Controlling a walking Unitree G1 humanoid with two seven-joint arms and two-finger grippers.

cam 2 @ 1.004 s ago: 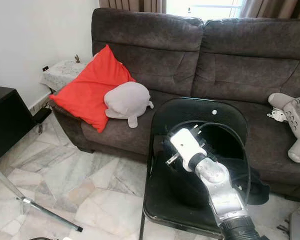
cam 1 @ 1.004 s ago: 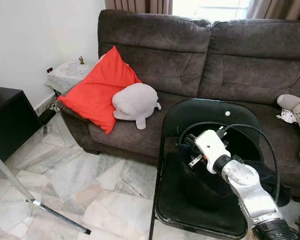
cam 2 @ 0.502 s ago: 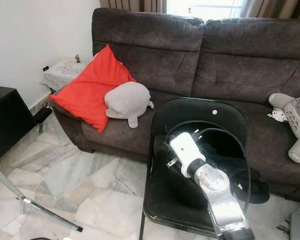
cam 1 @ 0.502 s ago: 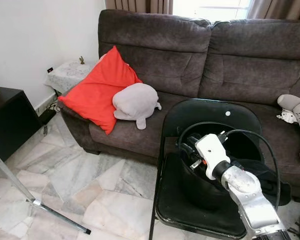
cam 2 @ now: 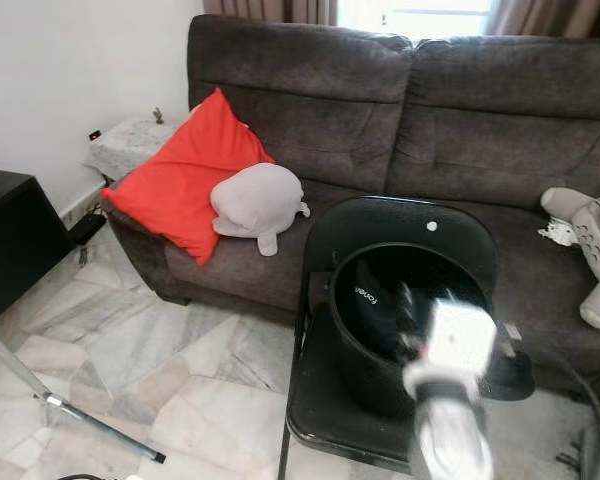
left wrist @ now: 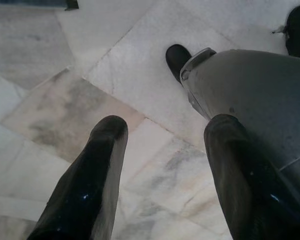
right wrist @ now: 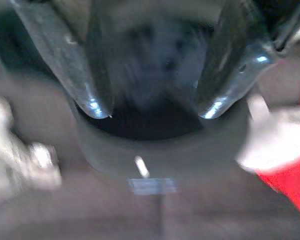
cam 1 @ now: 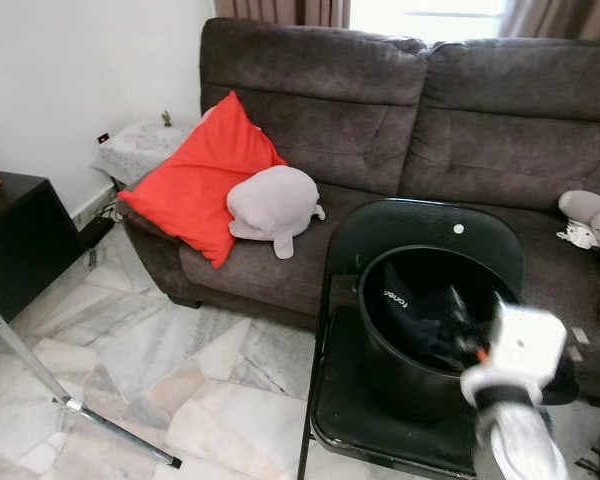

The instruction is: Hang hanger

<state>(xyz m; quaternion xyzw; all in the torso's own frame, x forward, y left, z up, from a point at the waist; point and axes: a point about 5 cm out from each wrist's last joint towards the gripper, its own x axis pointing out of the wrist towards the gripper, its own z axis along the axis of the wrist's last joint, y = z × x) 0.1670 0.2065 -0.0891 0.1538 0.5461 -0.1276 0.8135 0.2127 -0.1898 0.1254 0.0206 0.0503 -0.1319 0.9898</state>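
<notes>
Blurred with motion, the right gripper (cam 1: pixel 458 322) hangs over the near right rim of a black bucket (cam 1: pixel 400 375), its white wrist block and silver arm smeared in both eye views; in the right wrist view its two black fingers (right wrist: pixel 87 95) stand spread apart with nothing between them, pointing toward the bucket's dark mouth. No hanger can be made out in any view. Inside the bucket lies dark clothing (cam 1: pixel 420 310) with a small white printed label. The bucket stands on the seat of a black folding chair (cam 1: pixel 380 235), whose rounded backrest rises just behind it. Behind the chair runs a dark brown sofa (cam 1: pixel 410 110) carrying a red cushion (cam 1: pixel 195 180) with a grey plush toy (cam 1: pixel 272 205) leaning against it, and another grey plush toy (cam 2: pixel 590 255) at its far right end. Beside the sofa's left arm sits a small table with a pale patterned cloth (cam 1: pixel 140 148), and a black cabinet (cam 1: pixel 15 245) stands against the white wall. A metal stand leg (cam 1: pixel 80 410) slants across the marble tile floor (cam 1: pixel 160 360). Over that floor the left gripper (left wrist: pixel 160 172) hangs with its fingers apart, beside the robot's grey leg (left wrist: pixel 250 95).
</notes>
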